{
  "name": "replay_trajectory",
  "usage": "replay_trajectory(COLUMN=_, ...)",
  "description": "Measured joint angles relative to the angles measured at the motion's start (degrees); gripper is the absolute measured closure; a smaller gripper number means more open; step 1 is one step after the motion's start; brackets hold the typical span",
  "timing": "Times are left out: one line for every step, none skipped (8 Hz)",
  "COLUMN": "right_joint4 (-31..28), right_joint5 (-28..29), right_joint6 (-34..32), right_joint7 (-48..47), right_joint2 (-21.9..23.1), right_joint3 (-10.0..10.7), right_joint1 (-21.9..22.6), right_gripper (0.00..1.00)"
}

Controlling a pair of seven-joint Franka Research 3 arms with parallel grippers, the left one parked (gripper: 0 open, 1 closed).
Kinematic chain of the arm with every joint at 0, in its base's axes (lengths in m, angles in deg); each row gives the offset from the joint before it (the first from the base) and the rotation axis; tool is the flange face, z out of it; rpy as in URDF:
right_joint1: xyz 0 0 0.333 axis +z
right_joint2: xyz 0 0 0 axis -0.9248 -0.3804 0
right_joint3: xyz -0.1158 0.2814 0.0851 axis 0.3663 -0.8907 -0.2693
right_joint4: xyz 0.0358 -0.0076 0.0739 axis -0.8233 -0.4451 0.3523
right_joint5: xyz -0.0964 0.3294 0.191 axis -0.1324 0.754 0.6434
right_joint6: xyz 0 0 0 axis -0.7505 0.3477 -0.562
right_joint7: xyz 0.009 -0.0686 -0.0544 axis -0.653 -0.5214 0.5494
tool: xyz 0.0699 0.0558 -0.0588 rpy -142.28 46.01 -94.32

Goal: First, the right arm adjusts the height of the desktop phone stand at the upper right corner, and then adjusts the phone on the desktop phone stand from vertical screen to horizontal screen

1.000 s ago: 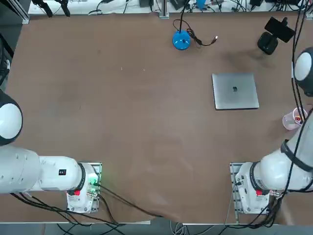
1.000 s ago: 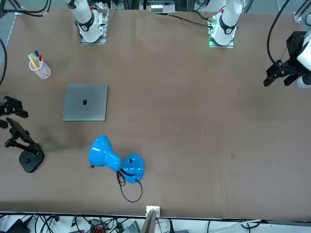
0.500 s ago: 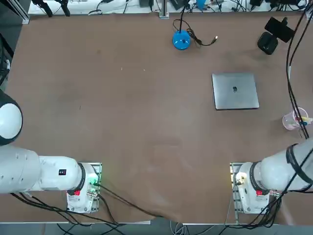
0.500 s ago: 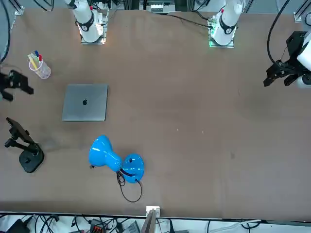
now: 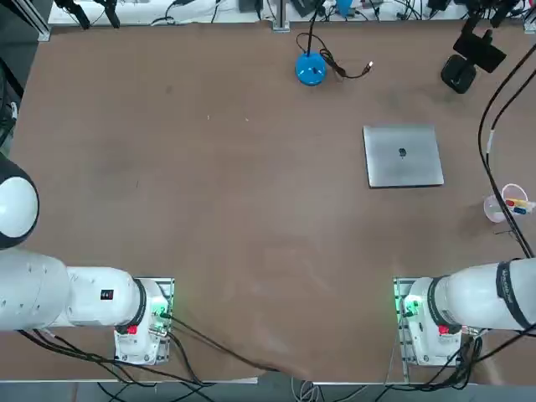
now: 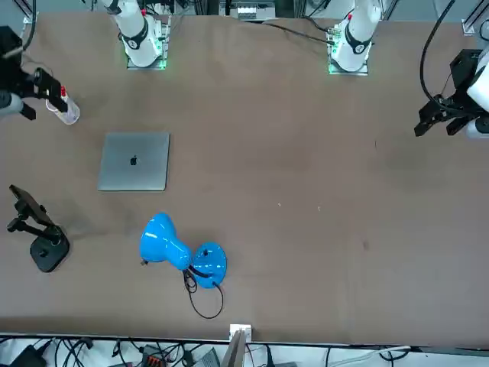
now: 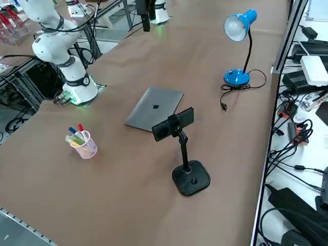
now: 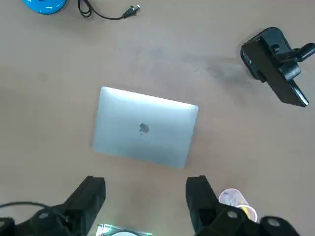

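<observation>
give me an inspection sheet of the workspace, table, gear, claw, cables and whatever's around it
surface: brown table, small pale specks
job's things: phone stand upright on its base, phone in its holder, lying widthways
clutter: closed laptop, cup of pens, blue lamp
grippers: right claw open, raised above the table, holding nothing
cables: lamp cord loosely looped on the table beside the lamp, plug end loose; tangled black cables beyond the table edge
surroundings: white router-like box beyond that edge
people: nothing seen
</observation>
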Motion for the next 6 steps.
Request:
replay_trajectory(right_joint4=-0.4, right_joint5=0.0, right_joint6=0.1, right_joint7=-0.2, right_joint2=0.6, right_joint3=-0.1, right_joint1=0.0, right_gripper=0.00)
replay_trajectory(right_joint4=-0.4, right_joint5=0.0, right_joint6=0.1, right_joint7=-0.3, right_joint2=0.7, right_joint3=-0.1, right_joint1=0.0, right_gripper=0.00)
replay_trajectory(right_joint4=-0.4, right_joint5=0.0, right_joint6=0.1, right_joint7=-1.0, right_joint2=0.7, right_joint3=-0.1, right_joint1=0.0, right_gripper=0.00)
replay_trajectory(right_joint4=-0.4, right_joint5=0.0, right_joint6=0.1, right_joint7=-2.9, right_joint2=0.7, right_joint3=-0.1, right_joint1=0.0, right_gripper=0.00)
replay_trajectory(right_joint4=-0.4, right_joint5=0.0, right_joint6=0.1, right_joint7=-5.3, right_joint2=0.7, right_joint3=0.0, right_joint1=0.0, right_gripper=0.00)
replay_trajectory(right_joint4=-0.4, right_joint5=0.4, right_joint6=0.1, right_joint7=-7.5, right_joint2=0.7, right_joint3=0.0, right_joint1=0.0, right_gripper=0.00)
